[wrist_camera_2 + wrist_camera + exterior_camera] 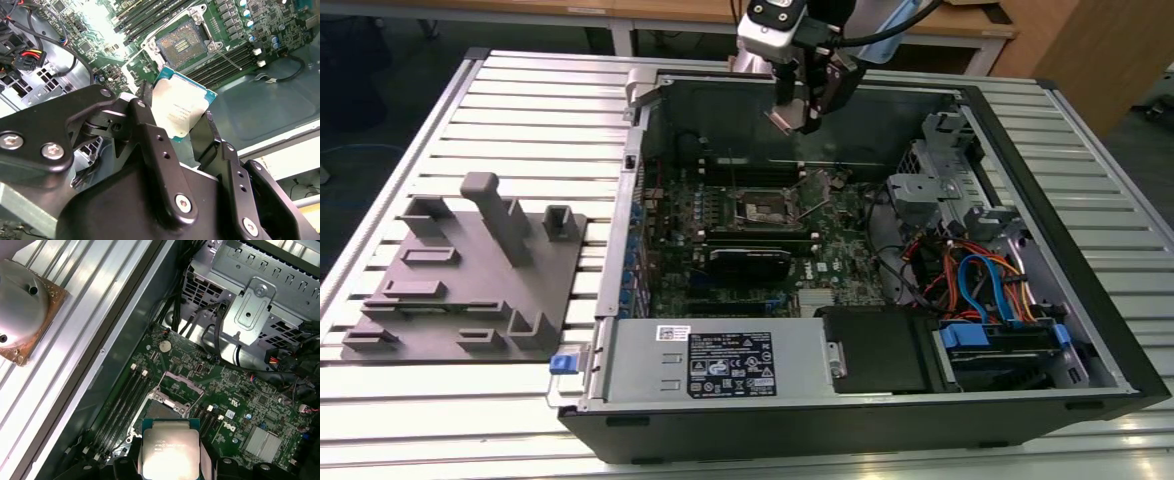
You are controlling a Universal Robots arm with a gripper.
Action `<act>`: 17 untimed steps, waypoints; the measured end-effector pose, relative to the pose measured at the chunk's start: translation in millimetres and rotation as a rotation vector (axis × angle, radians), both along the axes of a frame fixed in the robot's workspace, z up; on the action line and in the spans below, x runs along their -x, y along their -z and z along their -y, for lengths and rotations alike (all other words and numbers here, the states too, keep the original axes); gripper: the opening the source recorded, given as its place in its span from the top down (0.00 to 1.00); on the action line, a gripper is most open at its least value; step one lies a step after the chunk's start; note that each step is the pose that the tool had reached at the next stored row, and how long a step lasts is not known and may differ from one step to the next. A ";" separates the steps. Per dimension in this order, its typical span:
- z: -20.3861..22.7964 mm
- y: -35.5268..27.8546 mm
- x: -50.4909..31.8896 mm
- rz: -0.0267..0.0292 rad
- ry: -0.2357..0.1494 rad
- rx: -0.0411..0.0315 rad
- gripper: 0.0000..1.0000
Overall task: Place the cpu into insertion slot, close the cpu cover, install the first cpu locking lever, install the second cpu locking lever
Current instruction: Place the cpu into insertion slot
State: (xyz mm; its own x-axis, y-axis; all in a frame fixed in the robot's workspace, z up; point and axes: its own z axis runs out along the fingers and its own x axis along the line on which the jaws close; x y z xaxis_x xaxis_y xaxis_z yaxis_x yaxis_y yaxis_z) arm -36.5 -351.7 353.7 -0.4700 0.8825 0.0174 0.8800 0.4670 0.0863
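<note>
My gripper (798, 116) hangs above the back of the open computer case, shut on the cpu (786, 121). In both wrist views the square silver-topped cpu (183, 107) (170, 450) sits held by its edges between the black fingers (146, 117). Below it on the green motherboard lies the insertion slot (761, 205) (182, 45), a dark square with a silver rim and bare contacts. The cpu is well above the slot and touches nothing else. The thin silver cpu cover (181, 382) appears swung up off the slot. A thin wire lever (231, 60) lies beside the slot.
The case (1067, 300) lies open on a slatted metal table. A drive cage (937, 172), coloured cables (977, 280), a black card (747, 263) and the power supply (707, 365) crowd the slot. A grey fixture plate (467, 280) stands at the exterior view's left. A copper-based heatsink (22, 315) rests outside the case.
</note>
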 end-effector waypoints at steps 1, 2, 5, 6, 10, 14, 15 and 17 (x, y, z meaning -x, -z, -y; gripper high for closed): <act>0.0 0.0 0.0 0.0000 0.000 0.0000 0.46; 0.0 0.0 0.0 0.0000 0.000 0.0000 0.46; 0.0 0.0 0.0 0.0000 0.000 0.0000 0.46; 0.0 0.0 0.0 0.0000 0.001 0.0000 0.46; 0.0 0.0 0.0 0.0000 0.005 0.0000 0.46; 0.0 0.1 0.0 0.0000 0.018 0.0000 0.46; 0.0 0.1 0.0 0.0000 0.022 -0.0001 0.46; 0.0 0.2 0.0 0.0000 0.032 0.0000 0.46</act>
State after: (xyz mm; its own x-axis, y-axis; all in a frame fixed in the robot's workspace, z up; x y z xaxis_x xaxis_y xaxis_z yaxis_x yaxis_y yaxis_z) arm -36.5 -351.8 353.5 -0.4419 0.8969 0.0174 0.8943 0.4390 0.0864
